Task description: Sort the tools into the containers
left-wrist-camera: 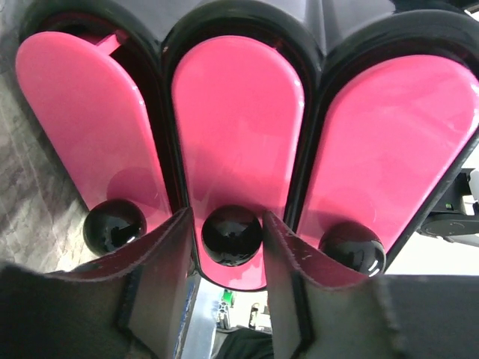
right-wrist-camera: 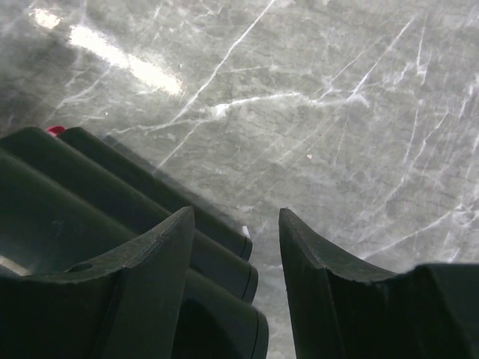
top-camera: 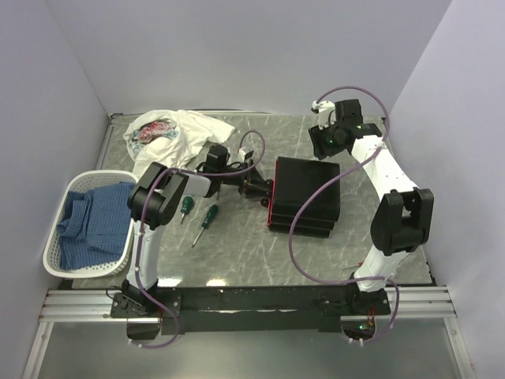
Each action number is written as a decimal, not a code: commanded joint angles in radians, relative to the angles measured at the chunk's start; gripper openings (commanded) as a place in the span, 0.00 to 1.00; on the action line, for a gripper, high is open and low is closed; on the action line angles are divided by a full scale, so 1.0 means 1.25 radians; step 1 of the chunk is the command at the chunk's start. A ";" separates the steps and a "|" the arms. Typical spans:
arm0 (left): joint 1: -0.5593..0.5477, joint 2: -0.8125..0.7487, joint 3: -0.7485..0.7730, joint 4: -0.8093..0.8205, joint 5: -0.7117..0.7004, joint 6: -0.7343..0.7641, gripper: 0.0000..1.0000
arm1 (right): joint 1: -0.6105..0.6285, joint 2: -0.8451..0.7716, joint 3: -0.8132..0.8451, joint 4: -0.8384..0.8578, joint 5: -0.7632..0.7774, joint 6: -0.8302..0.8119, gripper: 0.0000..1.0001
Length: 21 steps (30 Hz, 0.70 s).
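The black drawer unit (top-camera: 308, 193) lies in the middle of the table, its pink-red drawers (left-wrist-camera: 238, 127) facing left. My left gripper (top-camera: 264, 192) is at the front of the unit, fingers closed around the middle round black knob (left-wrist-camera: 232, 235). Two green-handled screwdrivers (top-camera: 185, 207) (top-camera: 207, 221) lie on the table to the left of the unit. My right gripper (top-camera: 327, 140) hovers open and empty over the unit's far right corner (right-wrist-camera: 82, 224). The hammer is out of view; another screwdriver lies at the front right, partly hidden by my right arm.
A white patterned cloth (top-camera: 170, 134) lies at the back left. A white lattice basket (top-camera: 59, 257) with blue cloth stands at the left edge. Purple cables loop over both arms. The table is grey marble (right-wrist-camera: 337, 112).
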 commanded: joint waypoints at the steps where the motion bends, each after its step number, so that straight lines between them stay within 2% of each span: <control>1: -0.003 -0.030 0.002 -0.015 0.017 0.035 0.42 | 0.023 -0.088 0.026 -0.036 -0.007 0.005 0.57; 3: -0.003 -0.024 0.007 -0.019 0.020 0.034 0.39 | 0.028 -0.128 0.004 -0.043 -0.012 -0.007 0.57; 5: -0.003 -0.018 0.010 -0.014 0.027 0.027 0.31 | 0.030 -0.172 -0.026 -0.065 -0.033 -0.027 0.56; 6: -0.003 -0.016 0.009 -0.004 0.030 0.014 0.15 | 0.030 -0.183 -0.035 -0.082 -0.081 -0.040 0.54; 9: 0.002 -0.016 0.005 0.015 0.030 -0.002 0.04 | 0.041 -0.222 -0.078 -0.162 -0.147 -0.096 0.44; 10: 0.002 -0.016 0.005 0.014 0.029 0.001 0.01 | 0.045 -0.236 -0.116 -0.170 -0.149 -0.102 0.33; 11: 0.006 -0.019 0.006 0.010 0.029 0.003 0.01 | 0.051 -0.255 -0.135 -0.171 -0.149 -0.109 0.26; 12: 0.008 -0.022 0.009 0.002 0.030 0.009 0.01 | 0.056 -0.263 -0.153 -0.171 -0.150 -0.111 0.14; 14: 0.017 -0.026 0.012 -0.008 0.031 0.014 0.01 | 0.060 -0.279 -0.198 -0.175 -0.150 -0.128 0.06; 17: 0.035 -0.033 0.026 -0.042 0.038 0.042 0.01 | 0.062 -0.286 -0.245 -0.159 -0.118 -0.146 0.00; 21: 0.060 -0.045 0.031 -0.101 0.046 0.066 0.01 | 0.060 -0.256 -0.267 -0.124 -0.064 -0.146 0.00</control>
